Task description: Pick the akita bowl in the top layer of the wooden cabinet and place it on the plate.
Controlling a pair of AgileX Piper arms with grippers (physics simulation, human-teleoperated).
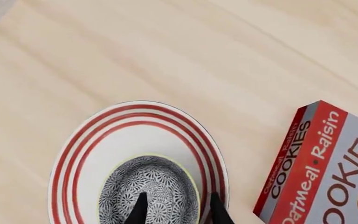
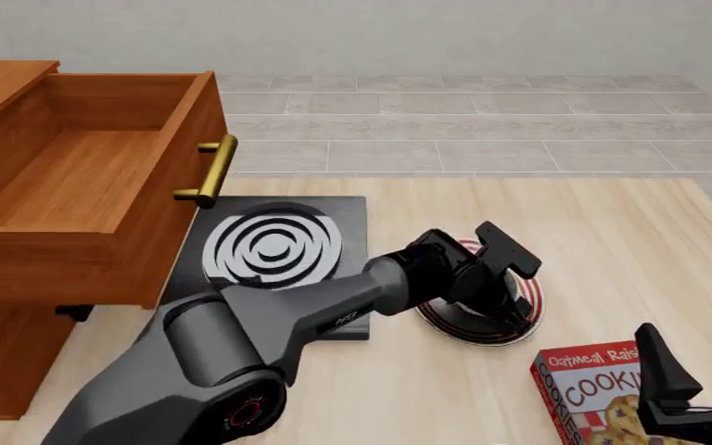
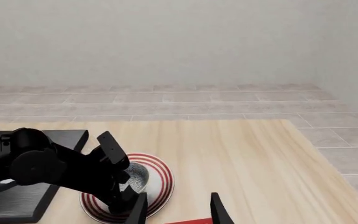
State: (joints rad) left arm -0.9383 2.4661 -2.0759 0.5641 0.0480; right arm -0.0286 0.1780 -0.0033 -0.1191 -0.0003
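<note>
The akita bowl (image 1: pixel 148 182) sits upright on the plate (image 1: pixel 135 109), a white plate with red rings. My left gripper (image 1: pixel 179 210) is open and straddles the bowl's wall, one finger inside the bowl and the other outside its rim. In the front view the left gripper (image 2: pixel 504 301) covers the bowl, and only the plate's rim (image 2: pixel 455 331) shows. The wooden cabinet (image 2: pixel 10 306) stands at the left with its top layer (image 2: pixel 71 176) pulled out and nothing in it. My right gripper (image 2: pixel 690 338) is open near the front right edge, holding nothing.
A red and grey cookie box (image 2: pixel 591 389) lies just right of the plate, under my right gripper. A black slab with grey-white rings (image 2: pixel 270 246) lies between the cabinet and the plate. The drawer's brass handle (image 2: pixel 214 171) juts out over the slab.
</note>
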